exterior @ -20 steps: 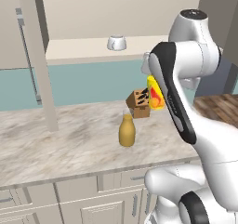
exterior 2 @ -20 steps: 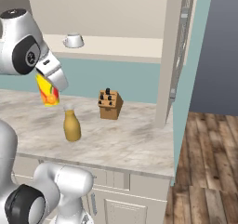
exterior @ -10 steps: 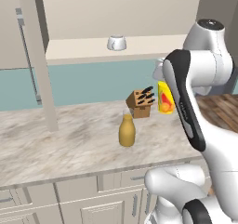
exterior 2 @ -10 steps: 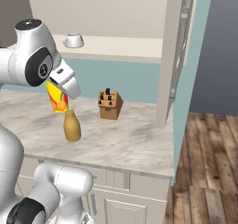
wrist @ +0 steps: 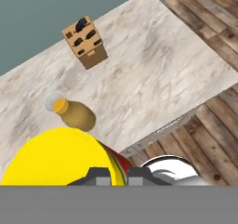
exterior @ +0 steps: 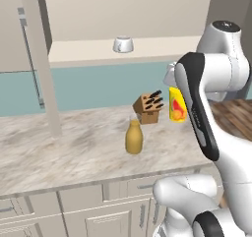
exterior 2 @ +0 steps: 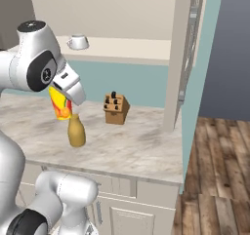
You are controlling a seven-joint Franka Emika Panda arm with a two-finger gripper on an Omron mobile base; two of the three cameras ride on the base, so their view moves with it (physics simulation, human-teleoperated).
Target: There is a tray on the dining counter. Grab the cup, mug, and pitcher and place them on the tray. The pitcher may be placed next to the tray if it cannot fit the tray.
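Note:
My gripper (exterior: 175, 94) (exterior 2: 64, 101) (wrist: 118, 174) is shut on the cup (exterior: 177, 106) (exterior 2: 59, 106) (wrist: 56, 159), a yellow tumbler with a red-orange mark, held in the air above the near marbled counter (exterior: 74, 147). The mustard pitcher (exterior: 134, 138) (exterior 2: 76, 131) (wrist: 76, 115) stands upright on that counter, just below and beside the cup. The white-grey mug (exterior: 123, 44) (exterior 2: 78, 42) sits on a pale ledge (exterior: 88, 51) at the back; I cannot tell whether that ledge is the dining counter. The tray is out of view.
A brown knife block (exterior: 149, 106) (exterior 2: 116, 108) (wrist: 85, 42) stands behind the pitcher. A pale open cabinet door hangs above the counter. Panelled cabinets (exterior: 74, 216) lie under the counter, and wooden floor (exterior 2: 215, 180) lies past its end.
The arm has swung to the right with the cup in its grip, bringing the cup slightly lower. Pitcher, mug and knife block have stayed put.

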